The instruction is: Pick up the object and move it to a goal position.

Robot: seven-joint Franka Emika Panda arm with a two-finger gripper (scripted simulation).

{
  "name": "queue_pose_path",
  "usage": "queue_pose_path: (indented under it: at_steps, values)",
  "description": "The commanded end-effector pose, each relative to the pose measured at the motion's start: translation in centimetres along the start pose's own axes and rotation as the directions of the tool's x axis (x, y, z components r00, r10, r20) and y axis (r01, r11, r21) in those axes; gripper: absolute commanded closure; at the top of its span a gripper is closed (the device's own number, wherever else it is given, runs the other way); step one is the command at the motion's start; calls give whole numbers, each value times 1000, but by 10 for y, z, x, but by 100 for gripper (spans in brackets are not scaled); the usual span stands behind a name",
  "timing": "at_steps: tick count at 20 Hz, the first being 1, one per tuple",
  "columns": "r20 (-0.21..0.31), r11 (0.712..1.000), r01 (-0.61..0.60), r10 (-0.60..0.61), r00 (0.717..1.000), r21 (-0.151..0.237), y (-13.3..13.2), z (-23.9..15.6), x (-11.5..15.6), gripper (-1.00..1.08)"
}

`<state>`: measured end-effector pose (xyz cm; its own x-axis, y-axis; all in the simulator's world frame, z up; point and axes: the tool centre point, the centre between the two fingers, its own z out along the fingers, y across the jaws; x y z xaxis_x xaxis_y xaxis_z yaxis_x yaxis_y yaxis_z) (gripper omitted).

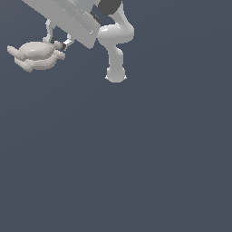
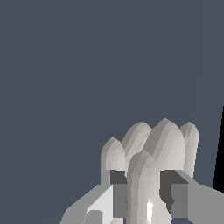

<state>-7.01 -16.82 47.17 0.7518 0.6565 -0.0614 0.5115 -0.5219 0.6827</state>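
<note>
In the upper left of the exterior frame, the pale turtle-like object (image 1: 36,55) hangs from the robot's hand (image 1: 58,44), whose fingers pinch only one stubby lobe at its right end; the wrist view shows that lobe (image 2: 142,183) clamped between the dark pads (image 2: 171,186). With most of the body outside the grip, a quick swing could twist it free, I judge.

Arm (image 1: 115,43) bent low, gripper (image 1: 58,41) apparently clamped

The object (image 1: 36,54) looks like matt, faceted pale plaster, the arm (image 1: 115,38) smooth glossy white plastic, the ground (image 1: 136,158) flat matt slate.
</note>
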Motion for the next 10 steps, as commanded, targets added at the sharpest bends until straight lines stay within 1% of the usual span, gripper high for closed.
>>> queue_pose_path:
  at_steps: [1, 5, 10]
  values:
    - [1, 1000, 1, -1, 1000, -1, 11, -5, -5, 108]
    - [2, 1000, 1, -1, 1000, -2, 23, -9, -9, 108]
    - [3, 1000, 0, 0, 1000, -3, 26, -10, -10, 108]
